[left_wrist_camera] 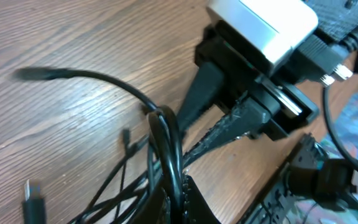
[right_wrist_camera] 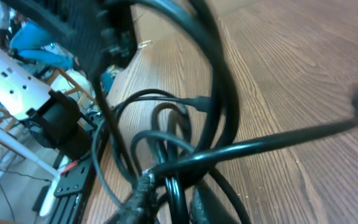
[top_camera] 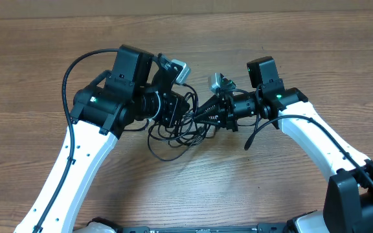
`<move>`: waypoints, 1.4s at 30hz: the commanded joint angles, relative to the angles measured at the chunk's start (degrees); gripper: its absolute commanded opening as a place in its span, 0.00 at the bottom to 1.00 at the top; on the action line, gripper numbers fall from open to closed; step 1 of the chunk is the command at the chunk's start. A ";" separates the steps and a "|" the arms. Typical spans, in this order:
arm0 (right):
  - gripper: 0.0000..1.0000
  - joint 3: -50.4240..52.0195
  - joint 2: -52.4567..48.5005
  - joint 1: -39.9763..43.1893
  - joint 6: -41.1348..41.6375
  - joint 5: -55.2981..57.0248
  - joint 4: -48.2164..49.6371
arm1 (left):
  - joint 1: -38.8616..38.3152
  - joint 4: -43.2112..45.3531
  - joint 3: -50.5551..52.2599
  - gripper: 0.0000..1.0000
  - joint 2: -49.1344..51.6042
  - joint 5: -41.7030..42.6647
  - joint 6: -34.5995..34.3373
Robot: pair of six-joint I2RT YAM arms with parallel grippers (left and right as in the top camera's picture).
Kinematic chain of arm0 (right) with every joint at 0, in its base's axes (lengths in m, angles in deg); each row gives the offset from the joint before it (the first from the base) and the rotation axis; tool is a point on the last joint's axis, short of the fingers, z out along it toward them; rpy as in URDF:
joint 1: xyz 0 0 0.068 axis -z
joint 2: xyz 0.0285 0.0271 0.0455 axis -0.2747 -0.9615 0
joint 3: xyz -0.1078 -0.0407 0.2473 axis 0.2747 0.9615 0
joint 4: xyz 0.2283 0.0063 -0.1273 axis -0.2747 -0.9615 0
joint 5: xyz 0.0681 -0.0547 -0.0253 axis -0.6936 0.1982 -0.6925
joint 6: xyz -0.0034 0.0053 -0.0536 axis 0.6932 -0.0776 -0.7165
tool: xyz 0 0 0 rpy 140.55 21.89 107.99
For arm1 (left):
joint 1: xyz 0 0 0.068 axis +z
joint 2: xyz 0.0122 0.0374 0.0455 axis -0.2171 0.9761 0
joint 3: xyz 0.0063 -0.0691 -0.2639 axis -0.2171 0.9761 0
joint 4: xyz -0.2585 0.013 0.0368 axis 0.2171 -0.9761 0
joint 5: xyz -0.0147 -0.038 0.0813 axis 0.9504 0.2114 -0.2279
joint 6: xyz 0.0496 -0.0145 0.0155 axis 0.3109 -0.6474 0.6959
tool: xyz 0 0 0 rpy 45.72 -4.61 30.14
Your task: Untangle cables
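Observation:
A tangle of black cables hangs above the wooden table between my two arms. My left gripper reaches into it from the left. In the left wrist view its jaws are shut on a thick black cable that loops up out of them. My right gripper reaches in from the right, tips close to the left one; it also shows in the left wrist view. In the right wrist view its jaws are closing on black cable strands, with more loops arching above.
A loose cable end and a small plug hang in the air left of the tangle. One cable runs straight out to the right. The table's edge and a black rail show beyond the tangle.

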 commanded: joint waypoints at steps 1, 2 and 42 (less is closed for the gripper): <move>0.10 -1.31 1.42 -0.50 -0.59 -1.79 -1.09 | 0.31 0.57 -1.73 0.04 -0.20 -3.98 -3.15; 0.09 -1.31 1.42 -0.50 -0.59 -1.79 -1.79 | 0.31 0.70 -1.73 0.04 -0.20 -4.59 -3.85; 0.04 -2.29 1.66 8.44 14.14 -20.90 1.18 | 0.13 -5.86 -1.68 0.55 2.19 -10.82 -9.86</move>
